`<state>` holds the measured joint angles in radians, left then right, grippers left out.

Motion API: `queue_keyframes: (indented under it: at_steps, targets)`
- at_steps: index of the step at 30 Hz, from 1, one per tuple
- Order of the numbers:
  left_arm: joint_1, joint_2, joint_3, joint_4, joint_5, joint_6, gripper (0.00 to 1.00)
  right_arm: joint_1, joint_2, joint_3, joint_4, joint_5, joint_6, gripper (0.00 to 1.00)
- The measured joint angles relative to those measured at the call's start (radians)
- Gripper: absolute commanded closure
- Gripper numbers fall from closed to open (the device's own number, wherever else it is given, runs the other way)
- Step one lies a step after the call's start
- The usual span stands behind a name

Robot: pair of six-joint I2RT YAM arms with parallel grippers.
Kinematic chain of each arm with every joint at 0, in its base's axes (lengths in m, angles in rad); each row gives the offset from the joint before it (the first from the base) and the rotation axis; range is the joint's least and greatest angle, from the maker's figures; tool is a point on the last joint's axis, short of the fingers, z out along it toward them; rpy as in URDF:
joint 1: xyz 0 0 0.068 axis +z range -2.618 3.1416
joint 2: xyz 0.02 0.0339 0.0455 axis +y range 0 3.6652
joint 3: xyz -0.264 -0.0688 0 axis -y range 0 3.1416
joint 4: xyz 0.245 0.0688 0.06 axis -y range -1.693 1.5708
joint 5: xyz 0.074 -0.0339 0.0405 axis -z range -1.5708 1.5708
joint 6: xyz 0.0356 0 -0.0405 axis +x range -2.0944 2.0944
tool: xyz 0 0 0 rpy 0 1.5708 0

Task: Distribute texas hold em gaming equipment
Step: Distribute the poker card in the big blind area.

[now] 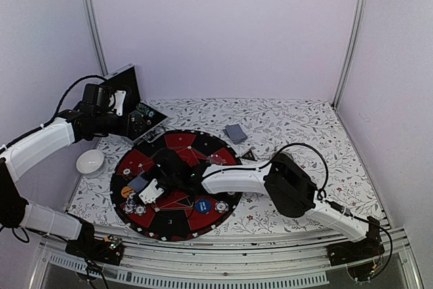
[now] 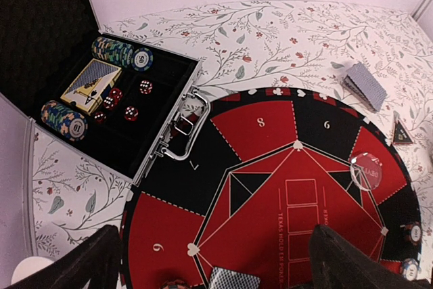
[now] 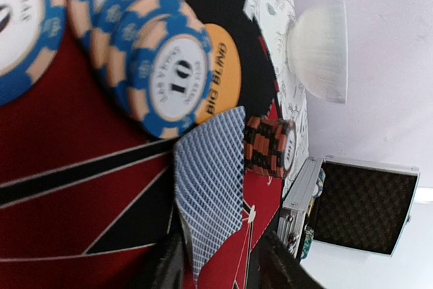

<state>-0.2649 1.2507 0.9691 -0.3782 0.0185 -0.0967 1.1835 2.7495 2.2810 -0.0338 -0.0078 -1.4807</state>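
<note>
The floral counter carried a round red-and-black mat, with an open black case at its far-left edge. The left end effector hung spread wide near the case. The right end effector stood parted with a blue-backed card between its fingers, beside blue chips and an orange disc.

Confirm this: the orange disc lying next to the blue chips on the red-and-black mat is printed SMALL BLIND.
Not right. The orange disc is printed BIG BLIND, as the right wrist view shows. The rest holds: it lies next to the blue chips on the red-and-black mat.
</note>
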Motion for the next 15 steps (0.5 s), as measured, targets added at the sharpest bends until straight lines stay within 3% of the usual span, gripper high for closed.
queue_keyframes:
  at_steps: [3, 6, 11, 15]
  targets:
    - [0.000, 0.000, 0.000, 0.000, 0.000, 0.000, 0.02, 0.000, -0.055, -0.085, 0.047, 0.002, 0.012, 0.32]
    - [0.000, 0.000, 0.000, 0.000, 0.000, 0.000, 0.02, 0.000, -0.175, -0.246, 0.070, -0.017, 0.056, 0.01]
    - [0.000, 0.000, 0.000, 0.000, 0.000, 0.000, 0.02, 0.000, -0.405, -0.483, 0.117, -0.051, 0.154, 0.01]
    - [0.001, 0.000, 0.000, 0.000, -0.001, 0.000, 0.02, -0.004, -0.565, -0.579, 0.144, -0.061, 0.251, 0.01]
